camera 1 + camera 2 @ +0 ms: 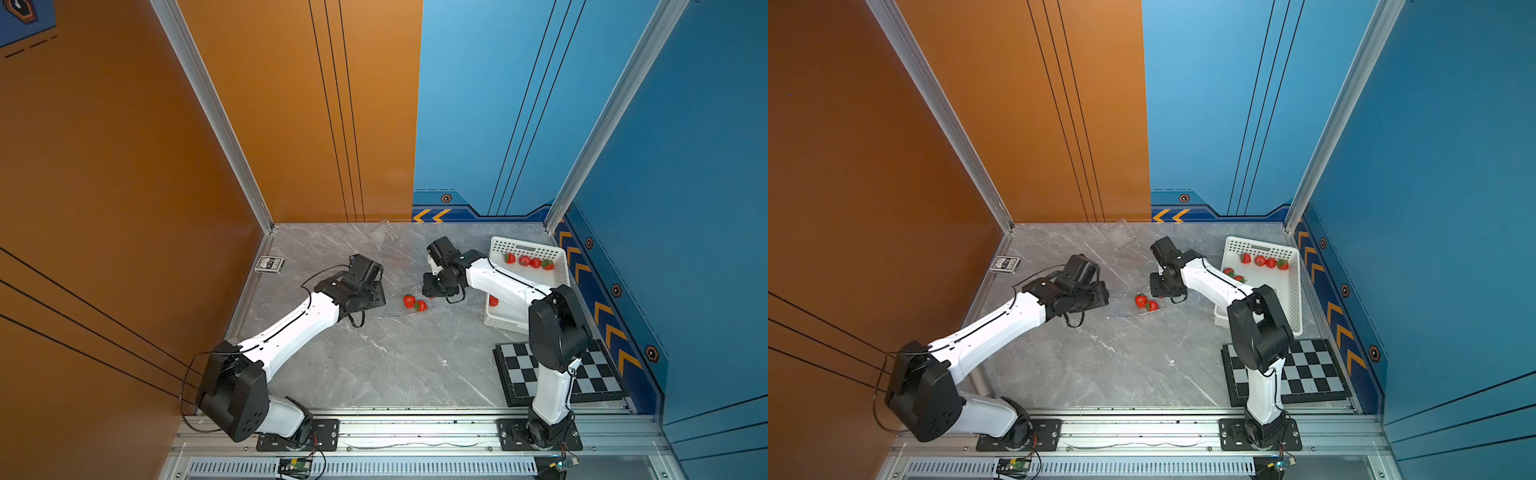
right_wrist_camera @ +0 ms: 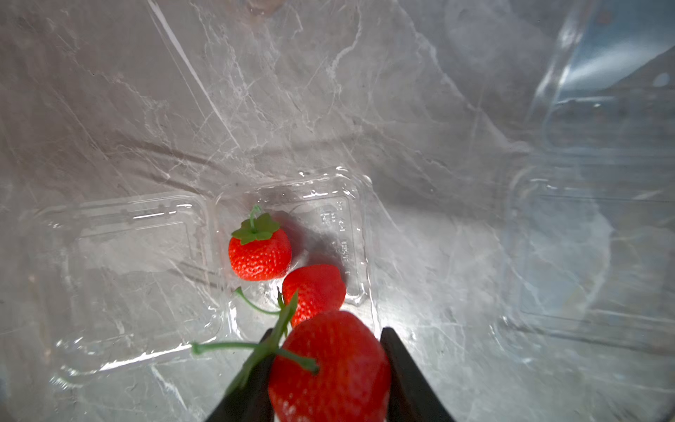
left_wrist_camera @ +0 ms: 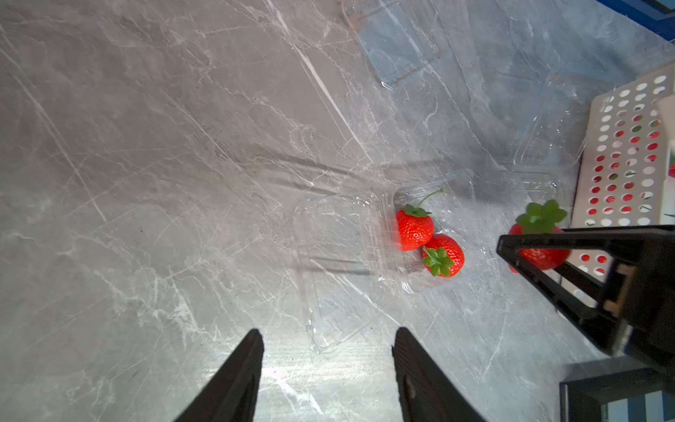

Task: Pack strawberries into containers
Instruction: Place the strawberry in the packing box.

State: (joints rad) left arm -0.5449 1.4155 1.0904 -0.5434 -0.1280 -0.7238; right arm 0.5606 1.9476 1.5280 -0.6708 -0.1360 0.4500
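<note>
The right gripper [image 2: 328, 332] pinched a bright red strawberry with a green leafy cap [image 2: 336, 369] between its black jaws. Just ahead of the jaw tips lay a small clear plastic clamshell container [image 2: 352, 234], open, with two more red strawberries [image 2: 260, 254] side by side in its tray. The left gripper [image 3: 327, 330] hung with jaws parted and empty, and the container's flat clear lid [image 3: 336, 263] lay just ahead of them.

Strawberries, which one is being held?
The strawberry pinched in the right end effector; two others lie in the open container, the rest in the white basket.
</note>
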